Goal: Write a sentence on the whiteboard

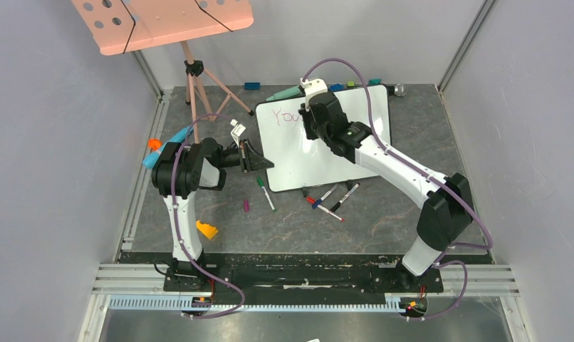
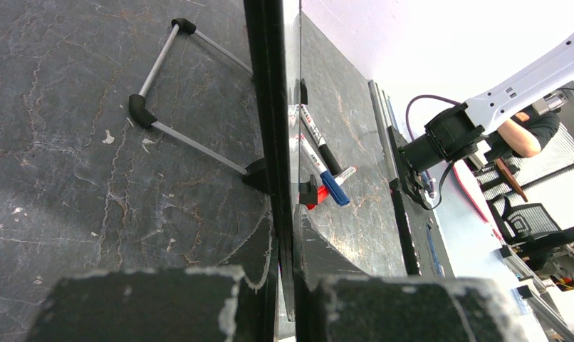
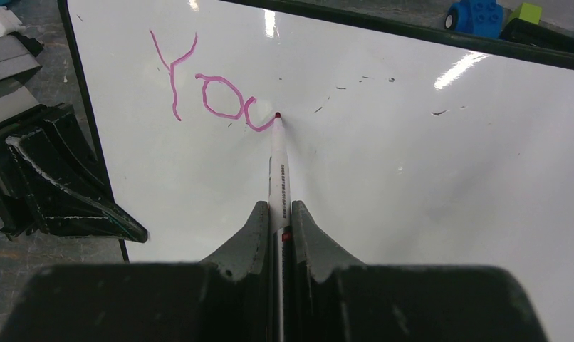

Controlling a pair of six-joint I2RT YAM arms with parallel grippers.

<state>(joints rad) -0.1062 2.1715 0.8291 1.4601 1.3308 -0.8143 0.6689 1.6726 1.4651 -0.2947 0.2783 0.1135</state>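
While the right gripper (image 3: 277,214) pinches a slim white marker pen (image 3: 278,164) tightly between its jaws, we see the pen's red tip touching the large glossy white rectangular whiteboard (image 1: 320,160) with its thin dark frame. The tip sits right at the end of the handwritten magenta sentence (image 3: 213,96), which reads only "You". We find the whiteboard at the far middle of the grey stone-patterned table (image 1: 391,214), between the two arms. The left gripper (image 2: 286,228) has its jaws clamped narrowly on the whiteboard's left edge. Several loose markers (image 1: 330,199) lie just beside its near edge.
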